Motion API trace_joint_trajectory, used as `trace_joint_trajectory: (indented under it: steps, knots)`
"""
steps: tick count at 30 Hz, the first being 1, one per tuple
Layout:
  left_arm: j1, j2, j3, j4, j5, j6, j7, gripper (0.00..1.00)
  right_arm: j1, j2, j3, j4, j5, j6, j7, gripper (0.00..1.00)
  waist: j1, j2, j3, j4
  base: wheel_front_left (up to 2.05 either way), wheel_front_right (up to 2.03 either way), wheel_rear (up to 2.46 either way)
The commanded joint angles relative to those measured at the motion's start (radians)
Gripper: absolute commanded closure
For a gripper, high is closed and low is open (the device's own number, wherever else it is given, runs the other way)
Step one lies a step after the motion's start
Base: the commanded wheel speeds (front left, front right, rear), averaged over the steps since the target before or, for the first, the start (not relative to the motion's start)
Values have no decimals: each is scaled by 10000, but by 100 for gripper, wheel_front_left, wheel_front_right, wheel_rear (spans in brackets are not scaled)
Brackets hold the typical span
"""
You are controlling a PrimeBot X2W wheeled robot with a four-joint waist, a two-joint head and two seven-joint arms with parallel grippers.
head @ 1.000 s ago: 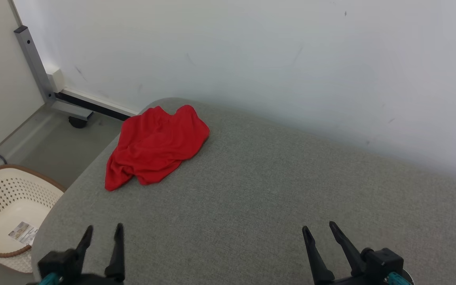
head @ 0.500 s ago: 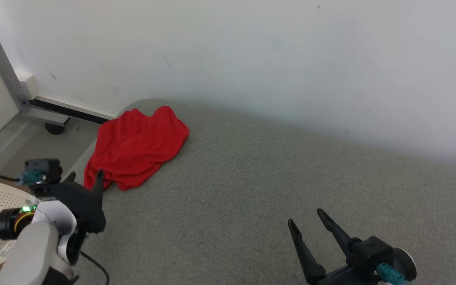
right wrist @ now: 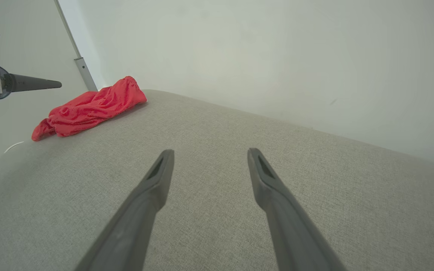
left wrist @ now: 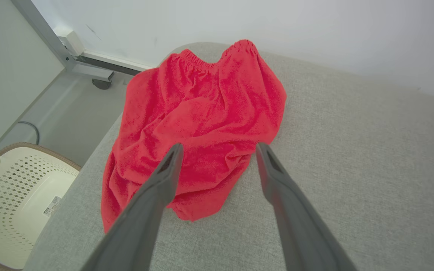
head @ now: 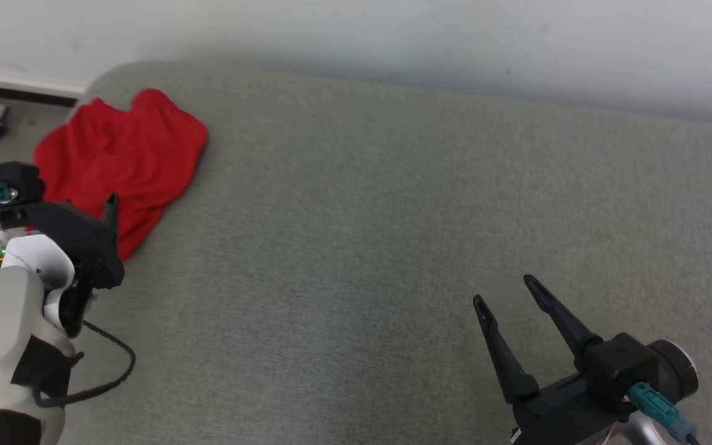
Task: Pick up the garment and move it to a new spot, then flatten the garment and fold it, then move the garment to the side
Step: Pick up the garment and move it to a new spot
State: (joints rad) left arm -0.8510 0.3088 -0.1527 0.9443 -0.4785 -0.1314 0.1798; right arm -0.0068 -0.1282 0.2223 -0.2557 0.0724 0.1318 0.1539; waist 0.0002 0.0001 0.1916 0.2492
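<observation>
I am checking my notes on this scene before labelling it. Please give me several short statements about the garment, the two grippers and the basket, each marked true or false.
1. The red garment lies crumpled near the left end of the grey surface. True.
2. The left gripper is shut on the garment. False: it is open, aimed at the garment and holding nothing.
3. The right gripper is open over bare surface, apart from the garment. True.
4. A pale perforated basket stands on the floor beside the surface. True.
5. The garment lies in that basket. False: it lies on the grey surface.
</observation>
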Motion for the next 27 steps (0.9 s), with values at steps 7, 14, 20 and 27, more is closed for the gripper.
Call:
trace_joint_trajectory:
  steps: [7, 14, 20, 27]
  knots:
    - [-589, 145, -167, 960, -116, 69, -75, 0, -200, -120, -52, -333, -17, -19, 110, 0, -2, -1, 1860, -1283, 0, 0, 0]
    - [-799, 128, -222, 1897, -9, 716, 26, 0, -282, -73, 4, -289, 72, -19, 78, 0, -2, -1, 1838, -1412, 0, 0, 0]
    - [-834, 385, -217, 2513, 96, 1440, -258, 79, -153, 2, 52, -72, 126, -19, 6, 0, -2, -1, 1369, -1549, 0, 0, 0]
    - [-515, 568, -379, 2848, 248, 1718, -683, 100, 66, 151, 251, 382, 299, -19, -218, 0, -2, -1, 290, -1656, 0, 0, 0]
